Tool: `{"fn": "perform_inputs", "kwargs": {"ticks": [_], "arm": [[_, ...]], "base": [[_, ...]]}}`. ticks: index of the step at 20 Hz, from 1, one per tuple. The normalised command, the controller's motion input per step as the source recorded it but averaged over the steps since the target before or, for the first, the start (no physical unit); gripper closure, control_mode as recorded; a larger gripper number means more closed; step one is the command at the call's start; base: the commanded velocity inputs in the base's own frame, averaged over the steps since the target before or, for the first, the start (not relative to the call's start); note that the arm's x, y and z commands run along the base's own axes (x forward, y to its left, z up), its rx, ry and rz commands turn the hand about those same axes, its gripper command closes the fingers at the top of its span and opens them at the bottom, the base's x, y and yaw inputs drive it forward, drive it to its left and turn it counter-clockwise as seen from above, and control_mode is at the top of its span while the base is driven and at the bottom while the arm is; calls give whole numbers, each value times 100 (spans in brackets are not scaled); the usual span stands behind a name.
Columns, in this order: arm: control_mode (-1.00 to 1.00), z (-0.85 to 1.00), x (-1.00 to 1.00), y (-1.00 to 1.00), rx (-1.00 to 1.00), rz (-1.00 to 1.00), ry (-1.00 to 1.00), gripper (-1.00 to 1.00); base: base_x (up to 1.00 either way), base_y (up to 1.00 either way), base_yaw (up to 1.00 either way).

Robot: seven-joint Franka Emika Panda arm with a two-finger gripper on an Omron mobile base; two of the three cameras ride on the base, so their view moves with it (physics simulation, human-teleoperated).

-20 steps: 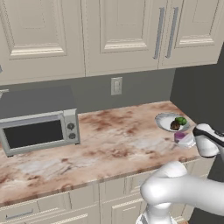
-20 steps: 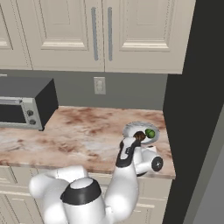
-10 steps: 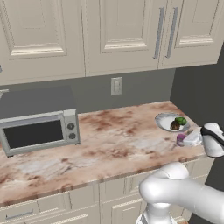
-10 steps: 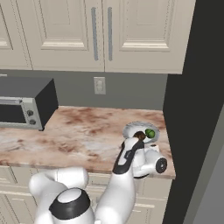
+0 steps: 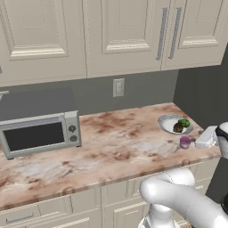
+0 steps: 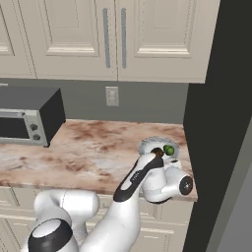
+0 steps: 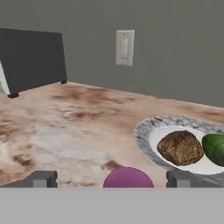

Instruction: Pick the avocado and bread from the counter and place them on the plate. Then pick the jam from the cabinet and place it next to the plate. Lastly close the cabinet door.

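The jam [image 5: 185,142] is standing upright on the counter [image 5: 111,147], just ahead of the spread fingertips [image 7: 43,179] of the gripper [image 7: 111,180], which is gaping wide and gripping nothing. The arm is reaching low and level along the counter's front edge, hand pointing toward the back wall. Just beyond the gripper, slightly right, the plate [image 7: 146,131] is carrying the bread [image 7: 180,147] and, right of it, the avocado [image 7: 215,148]. Far left, a toaster oven [image 5: 40,136] is sitting.
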Motion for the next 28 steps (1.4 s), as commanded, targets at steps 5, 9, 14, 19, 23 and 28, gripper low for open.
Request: {"fn": "perform_inputs", "kwargs": {"ticks": [5,9,14,19,23,28], "arm": [[-100,46,-50,20,-19,11,-5,-100],[-100,36,-69,25,-30,16,-15,-100],[-100,38,-75,20,-35,17,-24,-100],[-100,21,-58,33,-39,17,-23,-100],[-100,11,-10,42,-40,20,-10,-100],[-100,29,-1,44,-41,25,-7,-100]], "base": [[0,0,0],[0,0,0],[0,0,0],[0,0,0],[0,0,0],[0,0,0]]}}
